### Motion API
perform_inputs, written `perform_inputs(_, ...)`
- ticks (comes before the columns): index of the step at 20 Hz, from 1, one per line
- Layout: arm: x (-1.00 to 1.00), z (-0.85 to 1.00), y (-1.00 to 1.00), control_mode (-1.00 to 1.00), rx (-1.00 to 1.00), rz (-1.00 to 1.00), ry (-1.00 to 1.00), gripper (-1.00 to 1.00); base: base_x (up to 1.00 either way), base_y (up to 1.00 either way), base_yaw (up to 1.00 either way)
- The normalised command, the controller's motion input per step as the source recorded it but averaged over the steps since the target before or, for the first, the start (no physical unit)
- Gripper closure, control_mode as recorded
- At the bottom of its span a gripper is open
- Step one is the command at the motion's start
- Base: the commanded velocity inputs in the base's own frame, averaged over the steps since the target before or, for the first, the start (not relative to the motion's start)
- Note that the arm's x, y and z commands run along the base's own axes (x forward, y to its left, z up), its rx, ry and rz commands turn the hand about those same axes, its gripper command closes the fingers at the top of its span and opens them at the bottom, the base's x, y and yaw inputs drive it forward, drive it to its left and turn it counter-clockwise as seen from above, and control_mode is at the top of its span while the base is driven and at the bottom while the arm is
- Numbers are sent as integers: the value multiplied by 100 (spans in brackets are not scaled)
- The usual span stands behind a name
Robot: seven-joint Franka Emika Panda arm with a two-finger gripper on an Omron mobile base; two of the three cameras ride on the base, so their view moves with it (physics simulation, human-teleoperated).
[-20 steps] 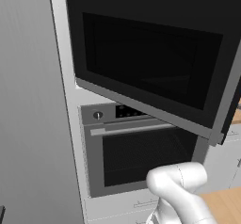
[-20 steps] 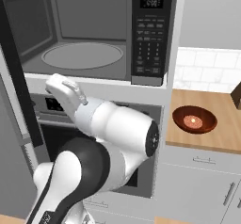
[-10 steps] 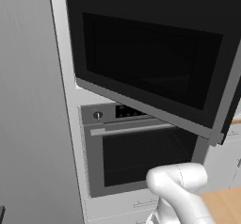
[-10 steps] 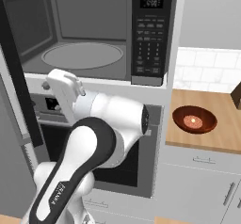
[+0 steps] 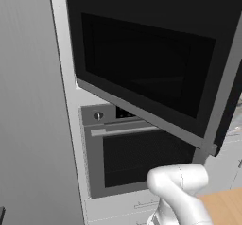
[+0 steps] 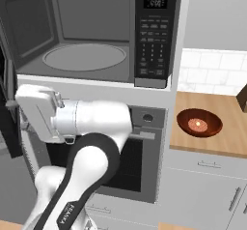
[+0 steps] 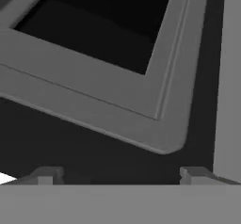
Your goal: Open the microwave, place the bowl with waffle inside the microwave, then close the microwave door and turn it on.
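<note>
We find the microwave standing open, its light grey cavity and round turntable bare, while the microwave door is swung far out to the left of the opening. Our pincer has its fingers spread wide with nothing between them, and it hovers near the lower corner of the door's frame. The bowl, with what is probably the waffle as a pale spot inside it, though it is too small to be sure, sits on the wooden table well to the right of the microwave, still to be fetched. The oven lies just below the cavity. We judge the main risk to be the swing across: the arm is folded tightly between the open door and the oven front, so a broad sweep toward the bowl could knock the door or scrape the cabinet edge. A shallow grip on the bowl's rim might also tip it.
</note>
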Motion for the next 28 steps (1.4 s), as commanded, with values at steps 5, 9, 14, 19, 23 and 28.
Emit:
perform_inputs(5,-69,0,89,-100,1,16,-4,-100,0,0,0)
perform_inputs(9,-8,0,100,-100,-2,0,3,-100,0,0,0)
perform_inputs(14,-21,0,82,-100,0,-9,3,-100,0,0,0)
perform_inputs(19,-24,-14,80,-100,0,-17,0,-100,0,0,0)
perform_inputs(23,-10,-20,45,-100,0,-18,1,-100,0,0,0)
perform_inputs(28,34,-17,-48,-100,0,-3,1,-100,0,0,0)
